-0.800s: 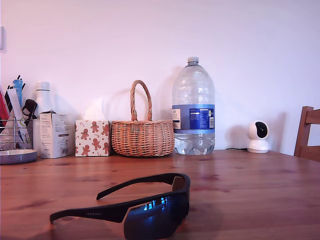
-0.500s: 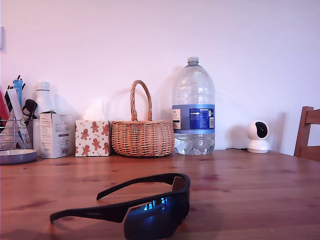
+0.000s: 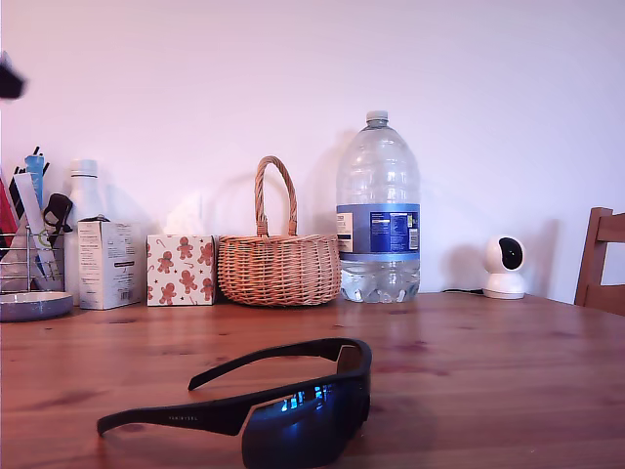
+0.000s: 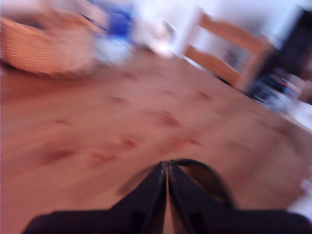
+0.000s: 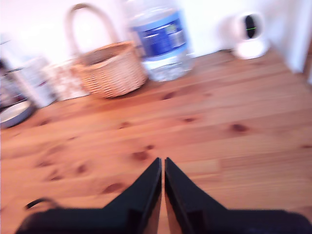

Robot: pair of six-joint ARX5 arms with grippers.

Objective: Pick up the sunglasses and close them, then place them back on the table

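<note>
The sunglasses [image 3: 293,405] lie open on the table [image 3: 469,371], near its front edge in the exterior view. They have a black frame, blue mirrored lenses and both arms spread toward the exterior view's left. In the blurred first wrist view my first gripper [image 4: 166,165] is shut with nothing in it, above the table; a dark curve of the sunglasses [image 4: 207,178] shows just beyond its tips. My second gripper [image 5: 162,161] is also shut and holds nothing, hovering over bare wood. A thin dark loop [image 5: 39,202], perhaps a sunglasses arm, shows beside it.
Along the wall stand a wicker basket [image 3: 278,264], a large water bottle [image 3: 378,210], a gingerbread-print box [image 3: 181,270], a white carton [image 3: 105,262], a utensil rack [image 3: 29,244] and a small white camera [image 3: 505,266]. A wooden chair [image 3: 601,259] is at the exterior view's right. A dark blurred arm part [image 3: 8,78] shows at its upper left edge.
A dark blurred part of an arm has come into the exterior view at its upper left edge. The sunglasses have not moved.
</note>
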